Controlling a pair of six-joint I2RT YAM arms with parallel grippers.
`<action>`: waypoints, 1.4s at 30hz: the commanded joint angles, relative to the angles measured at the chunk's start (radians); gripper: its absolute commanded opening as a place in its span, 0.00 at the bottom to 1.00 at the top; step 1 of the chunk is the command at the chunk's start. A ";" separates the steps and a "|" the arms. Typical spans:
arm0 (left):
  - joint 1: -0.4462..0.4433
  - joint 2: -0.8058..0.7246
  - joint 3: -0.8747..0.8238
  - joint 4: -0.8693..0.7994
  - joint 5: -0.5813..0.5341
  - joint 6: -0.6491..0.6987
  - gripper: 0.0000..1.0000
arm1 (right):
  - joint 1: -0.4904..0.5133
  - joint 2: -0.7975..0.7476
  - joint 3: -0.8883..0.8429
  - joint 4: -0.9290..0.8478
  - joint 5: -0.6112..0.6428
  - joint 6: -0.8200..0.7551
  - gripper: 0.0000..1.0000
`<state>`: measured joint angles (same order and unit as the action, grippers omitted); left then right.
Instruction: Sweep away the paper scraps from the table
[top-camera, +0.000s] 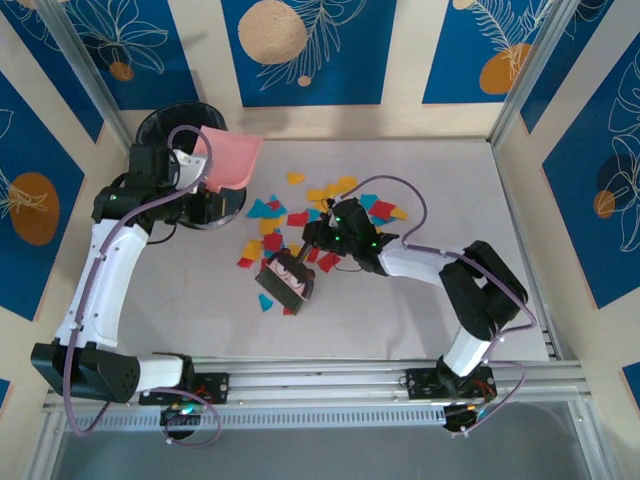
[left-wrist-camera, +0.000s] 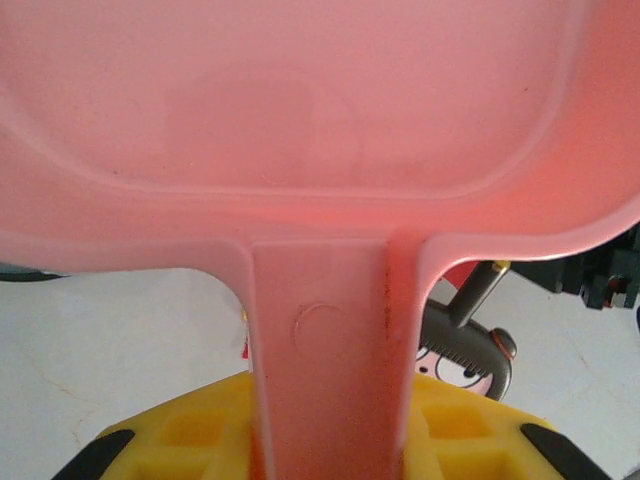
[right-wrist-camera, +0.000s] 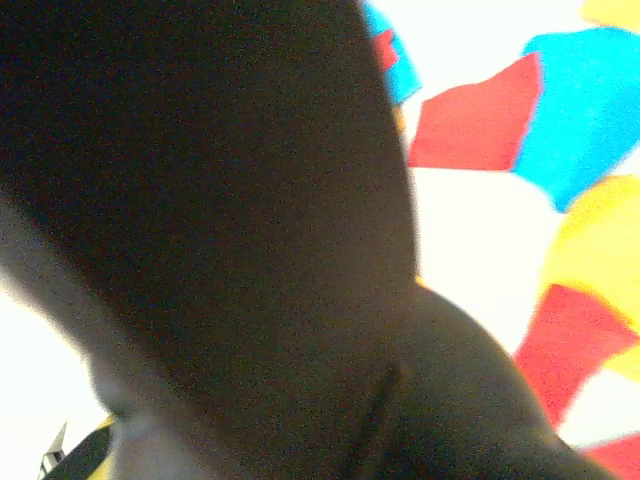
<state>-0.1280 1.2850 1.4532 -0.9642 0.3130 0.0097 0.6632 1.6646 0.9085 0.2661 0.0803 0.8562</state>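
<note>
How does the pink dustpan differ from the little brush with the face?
The dustpan is plain pink; the brush is dark with a cartoon face. The dustpan is at the table's far left, apart from the paper scraps; the brush is among them, mid-table. Shared: each is held by its handle, the dustpan in the left fingers, the brush in the right fingers.

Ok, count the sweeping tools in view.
2. The pink dustpan is held by the left claw at the back left; the brush is in the right claw, among the scraps mid-table. None seem hidden.
</note>
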 joint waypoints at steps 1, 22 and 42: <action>-0.033 0.006 -0.010 -0.011 0.024 0.044 0.00 | -0.046 -0.072 -0.062 -0.054 0.080 -0.049 0.00; -0.345 0.167 0.013 -0.136 -0.065 0.168 0.00 | -0.393 -0.461 -0.235 -0.322 0.281 -0.254 0.00; -0.570 0.271 -0.086 -0.175 -0.159 0.167 0.00 | -0.415 -0.715 -0.147 -0.461 0.212 -0.370 0.00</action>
<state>-0.6670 1.5459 1.3823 -1.0981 0.1741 0.1646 0.2428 0.9882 0.7094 -0.1249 0.2256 0.5343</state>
